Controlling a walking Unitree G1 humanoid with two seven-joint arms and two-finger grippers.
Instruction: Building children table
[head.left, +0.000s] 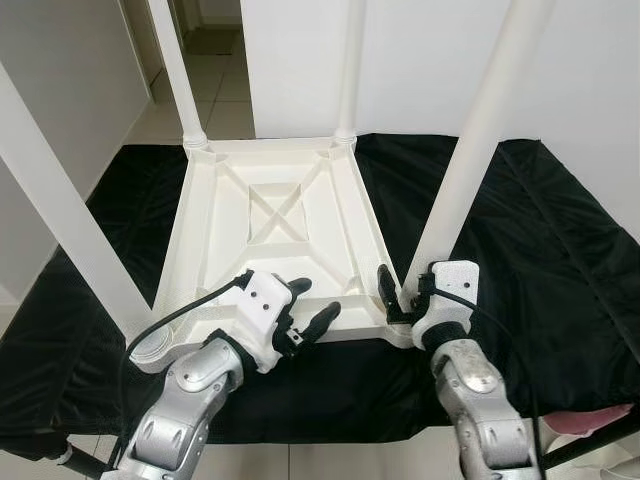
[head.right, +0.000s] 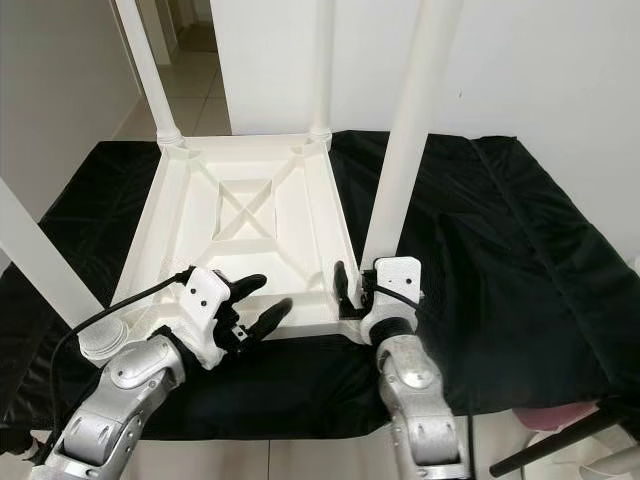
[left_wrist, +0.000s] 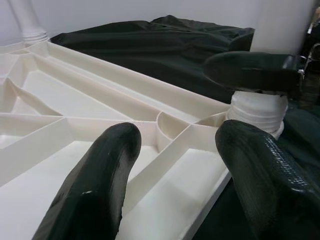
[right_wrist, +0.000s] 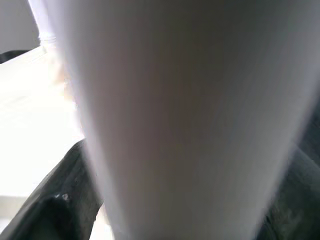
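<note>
A white plastic children's table (head.left: 275, 215) lies upside down on a black cloth (head.left: 540, 230). Its near right leg (head.left: 475, 140) stands upright in the corner socket. My right gripper (head.left: 404, 297) is open around this leg just above its base, and in the right wrist view the leg (right_wrist: 175, 110) fills the space between the dark fingers. My left gripper (head.left: 313, 302) hovers open over the table's near edge, left of that corner, holding nothing. The left wrist view shows both fingers (left_wrist: 95, 190) spread above the ribbed underside, with the leg's threaded base (left_wrist: 257, 112) ahead.
Three more white legs stand in their sockets: near left (head.left: 60, 210), far left (head.left: 175, 70) and far right (head.left: 350, 70). White walls stand behind, with a tiled passage (head.left: 215, 90) at the back left. A pink object (head.left: 590, 420) lies at the lower right.
</note>
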